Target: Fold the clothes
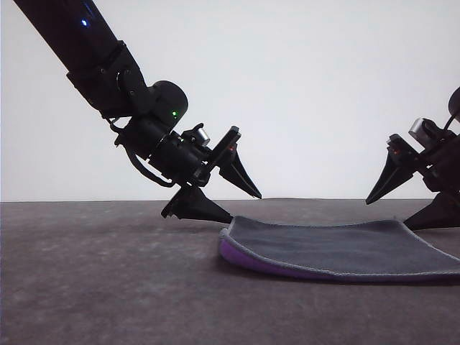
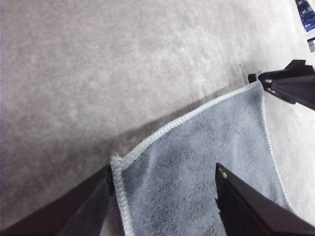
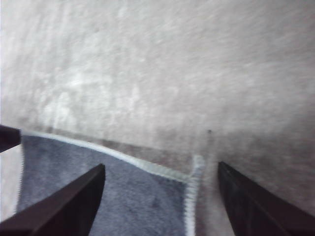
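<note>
— Grey side up, purple under: the cloth (image 1: 338,248) lies flat on the surface (image 1: 108,287), looking soft, light and limp.
— Best pinched at its hemmed far corners; left hand (image 1: 233,194) and right hand (image 1: 402,208) gape wide there.

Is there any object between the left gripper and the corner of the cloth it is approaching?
Nothing visible stands between them. The left gripper is open, and the cloth corner lies right beside one finger on the bare table.
</note>
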Robot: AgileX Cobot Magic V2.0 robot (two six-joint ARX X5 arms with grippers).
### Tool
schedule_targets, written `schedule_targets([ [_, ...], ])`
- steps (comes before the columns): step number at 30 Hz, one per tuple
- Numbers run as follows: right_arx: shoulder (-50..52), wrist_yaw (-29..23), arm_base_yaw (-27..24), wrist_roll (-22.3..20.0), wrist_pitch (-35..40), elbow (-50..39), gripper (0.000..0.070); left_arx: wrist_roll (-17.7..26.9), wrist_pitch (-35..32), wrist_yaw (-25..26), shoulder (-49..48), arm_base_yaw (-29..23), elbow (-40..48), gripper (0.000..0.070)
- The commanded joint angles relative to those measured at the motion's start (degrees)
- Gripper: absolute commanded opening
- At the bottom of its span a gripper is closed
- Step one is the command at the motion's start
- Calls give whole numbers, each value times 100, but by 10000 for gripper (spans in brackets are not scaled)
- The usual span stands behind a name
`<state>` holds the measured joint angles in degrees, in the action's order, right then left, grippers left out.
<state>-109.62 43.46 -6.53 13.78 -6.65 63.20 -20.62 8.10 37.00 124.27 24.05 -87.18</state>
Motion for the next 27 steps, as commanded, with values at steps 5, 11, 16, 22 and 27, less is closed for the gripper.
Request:
schedule_targets([
  [5, -173, 72, 9, 58, -135, 66, 408, -20, 4, -2, 136, 39, -138, 389],
  [11, -173, 158, 7, 13, -262, 66, 298, -51, 5, 53, 136, 67, -138, 355],
  [16, -173, 152, 7, 12, -278, 66, 47, -45, 3, 50, 136, 79, -138, 90],
  [22, -173, 157, 3, -56, -260, 66, 4, -15, 16, 58, 136, 76, -138, 9],
  [27, -172, 468, -58, -134, -433, 66, 4, 15, 161, 549, 136, 27, -138, 9],
])
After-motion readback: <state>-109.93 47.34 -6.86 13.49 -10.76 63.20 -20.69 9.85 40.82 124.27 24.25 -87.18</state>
